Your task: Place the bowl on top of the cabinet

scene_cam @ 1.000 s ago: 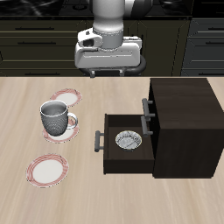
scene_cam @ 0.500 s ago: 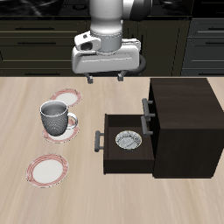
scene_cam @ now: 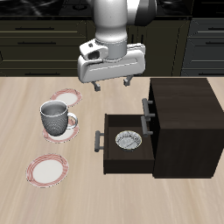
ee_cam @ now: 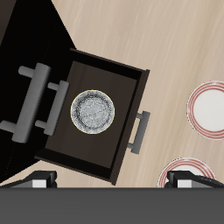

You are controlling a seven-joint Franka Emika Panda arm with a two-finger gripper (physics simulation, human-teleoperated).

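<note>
**Gripper high and empty, bowl in the pulled-out drawer**

The gripper [scene_cam: 112,85] is held well above the table [scene_cam: 26,105], behind the open drawer; its fingers are spread wide and nothing is held between them. In the wrist view only the two fingertips [ee_cam: 42,181] are seen, far apart.

The bowl [ee_cam: 92,112] is seen sitting upright in the open drawer [ee_cam: 131,87] of the cabinet [scene_cam: 184,105], roughly centred on the drawer floor and apart from all its walls. The gripper is not over it yet; the bowl lies nearer the table's front edge than the gripper.

Handling, judged: the bowl is likely rigid, light, glazed and so somewhat slippery, and breakable if dropped. A pinch across the rim wall, one finger inside and one outside, is judged the best hold; the full width looks too much for the spread.

Room: the drawer walls and its front panel with the bar handle [ee_cam: 140,131] hem the bowl in, so a straight vertical descent and lift is called for. The upper drawer's handle [scene_cam: 148,109] sticks out beside the opening and could be clipped on the side towards the cabinet. The cabinet top is seen flat and bare, with ample room for the bowl. The mug [scene_cam: 55,116] and the plates [scene_cam: 48,170] stand well apart from the drawer, out of the path.
</note>
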